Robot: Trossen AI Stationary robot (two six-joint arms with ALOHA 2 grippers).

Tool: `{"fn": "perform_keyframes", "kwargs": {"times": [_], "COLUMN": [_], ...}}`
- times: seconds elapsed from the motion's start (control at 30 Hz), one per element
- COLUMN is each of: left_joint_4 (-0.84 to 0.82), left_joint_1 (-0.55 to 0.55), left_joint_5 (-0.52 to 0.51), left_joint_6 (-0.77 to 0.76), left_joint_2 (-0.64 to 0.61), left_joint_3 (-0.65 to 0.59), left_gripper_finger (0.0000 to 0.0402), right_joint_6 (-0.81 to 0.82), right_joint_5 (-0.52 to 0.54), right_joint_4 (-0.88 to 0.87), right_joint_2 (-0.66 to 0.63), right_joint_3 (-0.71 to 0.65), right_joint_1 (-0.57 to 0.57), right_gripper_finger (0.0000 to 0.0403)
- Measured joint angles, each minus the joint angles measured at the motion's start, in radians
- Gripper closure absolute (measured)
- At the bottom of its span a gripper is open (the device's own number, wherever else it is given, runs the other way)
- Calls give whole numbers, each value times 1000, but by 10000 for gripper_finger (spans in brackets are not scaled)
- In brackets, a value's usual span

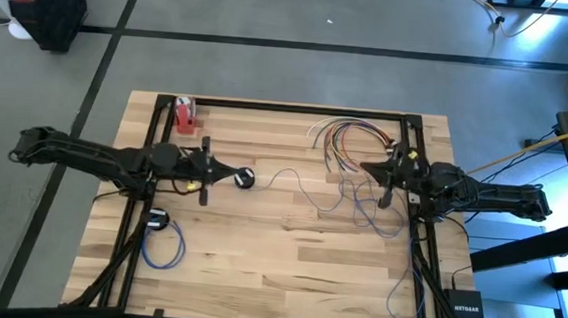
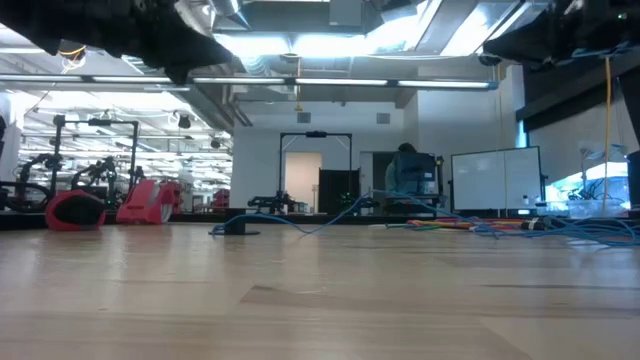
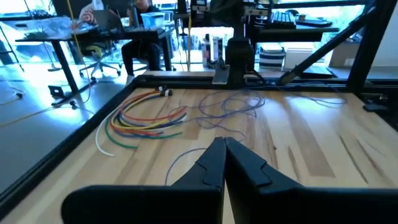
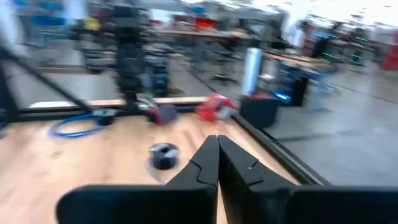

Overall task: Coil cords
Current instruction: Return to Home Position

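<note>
left gripper (image 3: 222,143): fingers together, empty, above pale wooden table (image 1: 286,269). right gripper (image 4: 214,138) likewise. thin blue cord (image 1: 364,213) reaches small black round spool (image 1: 245,179).

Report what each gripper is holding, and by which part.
Nothing is held. The left gripper and the right gripper are both shut and empty; the uncoiled blue cord lies loose on the table.
</note>
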Motion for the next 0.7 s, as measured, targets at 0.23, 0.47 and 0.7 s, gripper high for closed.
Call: {"fn": "perform_keyframes", "kwargs": {"times": [0.23, 0.47, 0.7], "left_joint_4": [33, 13, 39], "left_joint_1": [0, 16, 34], "left_joint_5": [-1, -1, -2], "left_joint_6": [44, 63, 71], "left_joint_2": [1, 1, -6], "left_joint_3": [-3, -3, -31], "left_gripper_finger": [402, 402, 402], "right_joint_6": [-60, -56, -30], "right_joint_5": [-127, -137, -278], "right_joint_4": [293, 259, 117], "right_joint_2": [-28, -99, -211], "right_joint_3": [-205, -287, -287], "right_joint_1": [0, -39, -90], "right_gripper_finger": [398, 396, 400]}}
